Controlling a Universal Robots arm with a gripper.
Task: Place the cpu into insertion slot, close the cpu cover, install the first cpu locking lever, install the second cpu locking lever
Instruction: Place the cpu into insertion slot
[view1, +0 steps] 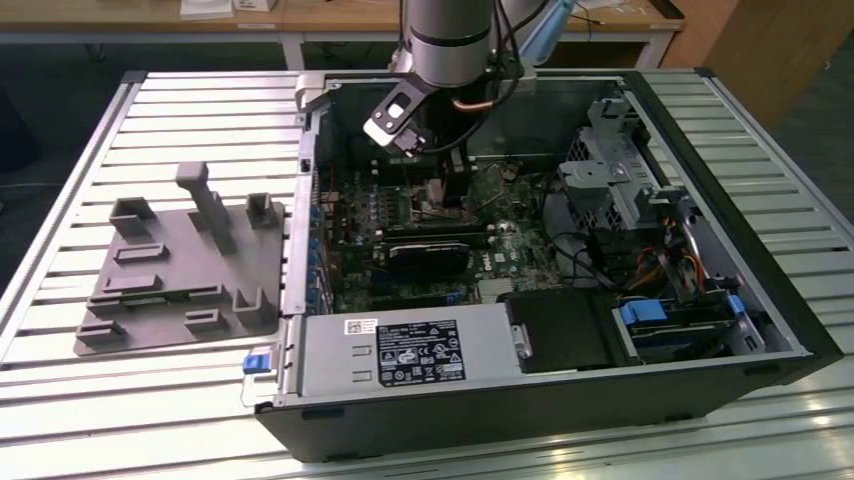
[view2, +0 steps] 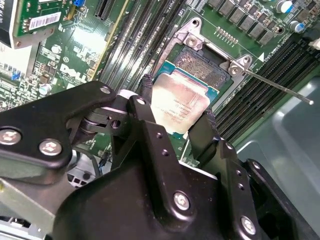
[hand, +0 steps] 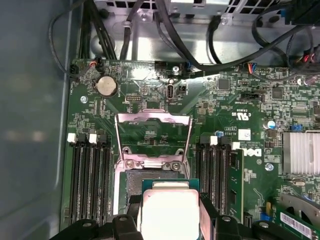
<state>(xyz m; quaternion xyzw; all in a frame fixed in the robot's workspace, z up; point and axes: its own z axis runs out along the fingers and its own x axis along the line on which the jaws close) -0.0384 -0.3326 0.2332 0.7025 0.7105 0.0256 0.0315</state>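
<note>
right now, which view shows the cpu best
The second wrist view: the cpu sits nearly whole between the fingers, near the slot. The first wrist view catches part of its top. In the exterior view I cannot make it out.

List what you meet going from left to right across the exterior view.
Grey moulded fixture → gripper, shut on the cpu → metal drive cage → black side wall of the computer case.
</note>
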